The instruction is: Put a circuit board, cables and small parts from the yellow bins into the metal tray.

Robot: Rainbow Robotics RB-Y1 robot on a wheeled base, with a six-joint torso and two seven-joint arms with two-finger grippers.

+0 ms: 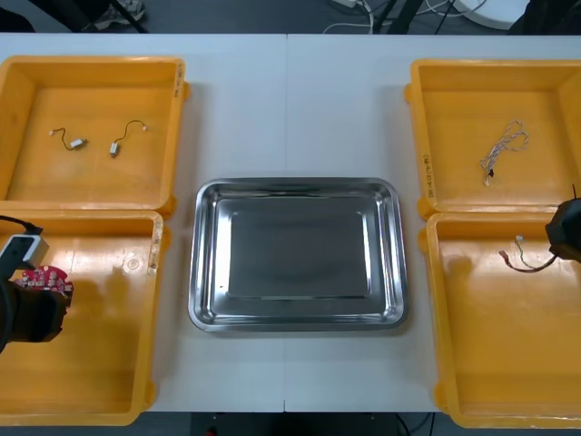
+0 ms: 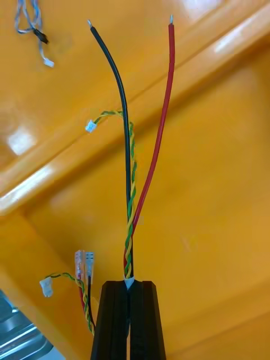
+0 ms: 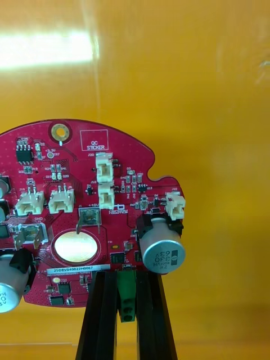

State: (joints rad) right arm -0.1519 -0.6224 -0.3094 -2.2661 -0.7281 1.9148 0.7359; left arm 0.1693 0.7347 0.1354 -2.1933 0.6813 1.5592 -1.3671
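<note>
front view gives us the metal tray [image 1: 297,186] bare at the middle, both loads well apart from it. in the near left yellow bin [image 1: 100,400] the left gripper [image 3: 127,277] is narrowed onto the round red circuit board [image 3: 84,208], pinching its edge at a green connector [image 3: 126,298]; we judge it stiff, light, fragile at its parts, so the rim suits. over the near right bin [image 1: 508,400] the right gripper [image 2: 129,284] is nearly closed on a limp cable bundle [image 2: 130,214], probably lifted, likely to dangle and snag.
</note>
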